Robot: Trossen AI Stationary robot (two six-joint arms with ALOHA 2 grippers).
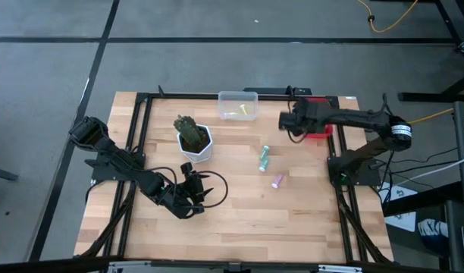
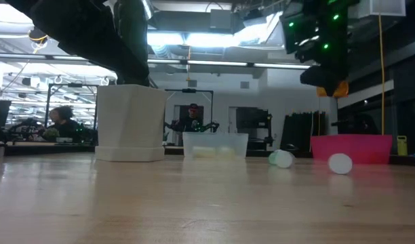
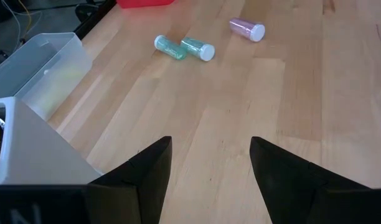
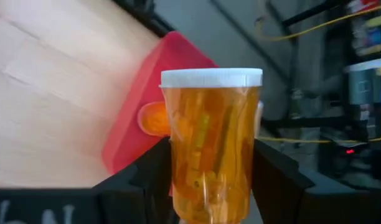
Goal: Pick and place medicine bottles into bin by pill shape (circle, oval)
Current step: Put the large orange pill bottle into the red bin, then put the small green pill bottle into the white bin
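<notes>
My right gripper (image 1: 308,123) hangs above the red bin (image 1: 323,135) at the far right, shut on an orange medicine bottle (image 4: 210,146) with a white cap. Another orange bottle (image 4: 154,118) lies inside that bin. Two green bottles (image 3: 170,48) (image 3: 198,48) and a pink one (image 3: 247,29) lie on their sides on the wooden table. My left gripper (image 3: 210,168) stands open over bare wood near the white plant pot (image 1: 194,142), with nothing between its fingers. A clear bin (image 1: 238,106) stands at the far edge. My right gripper pinches the orange bottle's body (image 4: 178,168) between its two fingers, one on each side, below the cap. The capped end (image 4: 211,77) sticks out beyond the fingertips. The bottle is lifted clear, above the red bin (image 2: 350,149), as the low view shows.
The white hexagonal pot (image 2: 131,122) with a plant stands left of centre, close to my left arm. A black frame runs along the table's edges. Bare wood lies between the loose bottles and the near edge.
</notes>
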